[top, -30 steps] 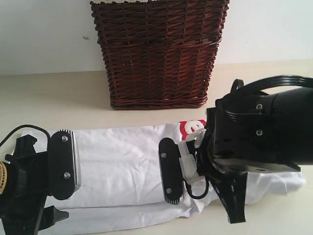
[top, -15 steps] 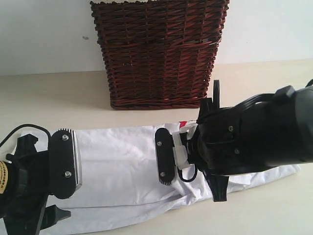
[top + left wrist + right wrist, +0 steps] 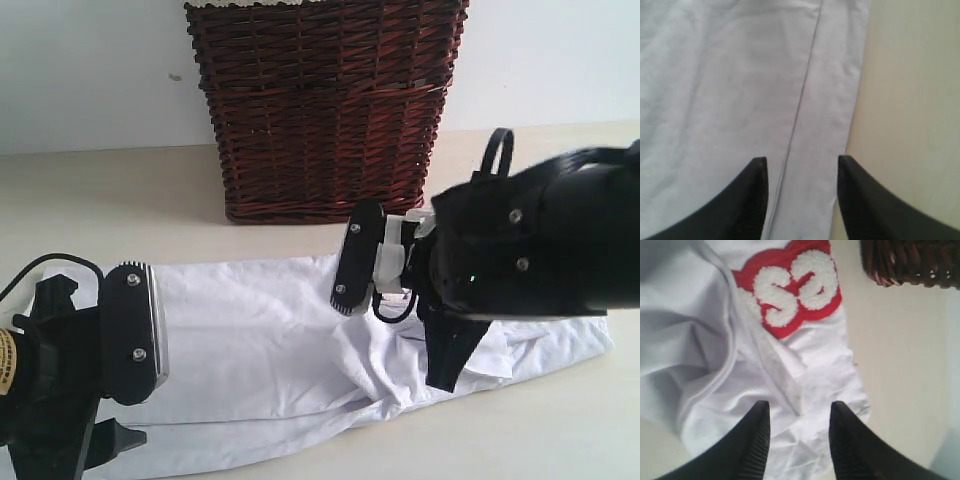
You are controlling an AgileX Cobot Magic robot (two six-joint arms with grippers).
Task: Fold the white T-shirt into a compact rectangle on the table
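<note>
Right gripper, jaws apart, hangs over the rumpled white T-shirt.

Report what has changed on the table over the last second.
The right end effector opened, let go of the white T-shirt and moved off toward the basket. The cloth it left behind now lies rumpled. The left end effector, the shirt's left part and the basket stayed as they were.

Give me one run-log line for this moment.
white T-shirt: long band on table, lettered end rumpled | left gripper: open over shirt edge | right gripper: open above rumpled end | wicker basket: apart from shirt
</note>
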